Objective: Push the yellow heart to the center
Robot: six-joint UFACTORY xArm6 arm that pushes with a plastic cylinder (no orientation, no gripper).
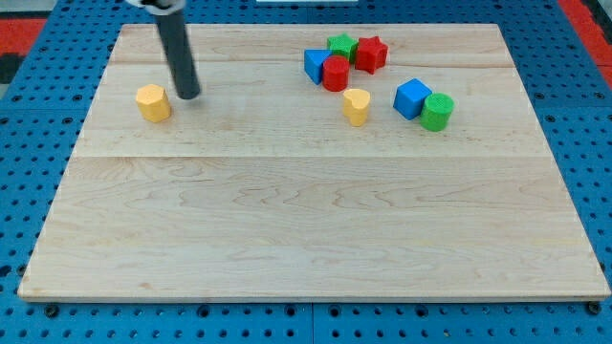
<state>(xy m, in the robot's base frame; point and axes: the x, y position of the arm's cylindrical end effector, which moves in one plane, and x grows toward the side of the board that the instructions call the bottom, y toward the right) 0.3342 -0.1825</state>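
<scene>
The yellow heart (pixel 357 105) stands on the wooden board (pixel 316 229), right of centre in the upper part of the view. My tip (pixel 188 96) touches the board far to the heart's left. It is just right of a yellow hexagonal block (pixel 153 102), a small gap apart. The rod rises from the tip toward the view's top.
Above and left of the heart sits a cluster: a blue block (pixel 316 65), a red cylinder (pixel 335 74), a green star (pixel 340 46) and a red star (pixel 370 53). To the heart's right are a blue cube (pixel 412 98) and a green cylinder (pixel 437 112).
</scene>
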